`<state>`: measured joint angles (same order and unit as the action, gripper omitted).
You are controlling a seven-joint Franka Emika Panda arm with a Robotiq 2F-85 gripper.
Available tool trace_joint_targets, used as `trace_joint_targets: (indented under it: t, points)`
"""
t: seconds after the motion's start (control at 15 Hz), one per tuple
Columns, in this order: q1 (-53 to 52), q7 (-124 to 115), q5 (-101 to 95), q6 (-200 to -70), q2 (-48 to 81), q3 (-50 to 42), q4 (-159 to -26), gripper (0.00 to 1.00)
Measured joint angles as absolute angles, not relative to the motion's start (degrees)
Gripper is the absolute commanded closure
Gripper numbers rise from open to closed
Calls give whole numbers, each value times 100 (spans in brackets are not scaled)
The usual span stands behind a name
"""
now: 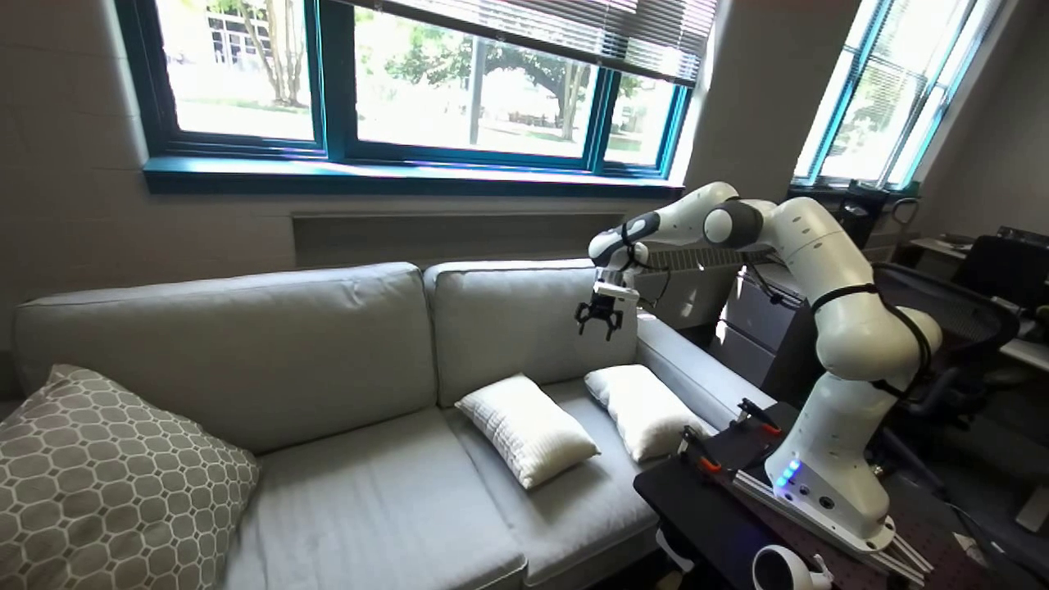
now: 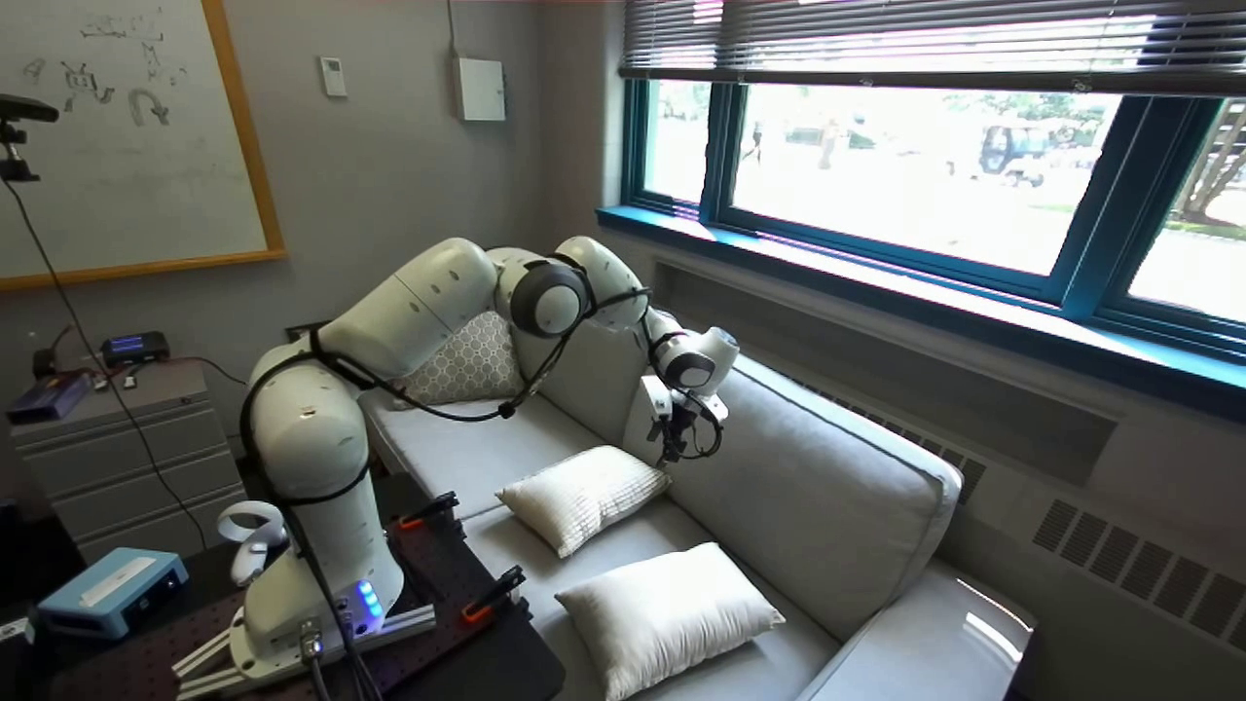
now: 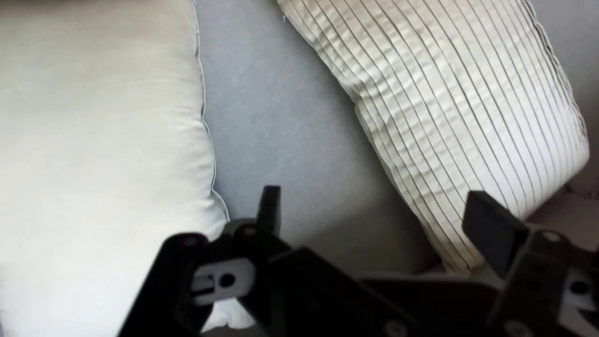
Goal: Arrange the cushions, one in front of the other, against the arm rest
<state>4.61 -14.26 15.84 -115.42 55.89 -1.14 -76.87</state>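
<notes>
Though large in wrist view, both cushions (image 3: 103, 150) (image 3: 449, 107) incomplete.

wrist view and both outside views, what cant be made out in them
Smooth pillow: wrist view, partly behind the pincer.
Ribbed pillow: wrist view, top cut off by the picture's edge.
Patterned cushion: in an exterior view, partly behind the robot arm.
Arm rest: in an exterior view, front end behind the black table.
Whiteboard marks: in an exterior view, too small and faint to read.
</notes>
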Motion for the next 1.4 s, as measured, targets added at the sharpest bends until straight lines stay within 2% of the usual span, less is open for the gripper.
trace_joint_targets:
  t: [0.2, 0.4, 0.87, 1.4]
  points:
    - [240, -1708, 1387, -11141, 6096, -212, -7048, 0]
    - [237, -1722, 1360, -11110, 6192, -236, -6947, 0]
    - [-31, -1750, 737, -11625, 6660, -436, -6805, 0]
    - [-551, -1843, -77, -11624, 8342, -910, -5176, 0]
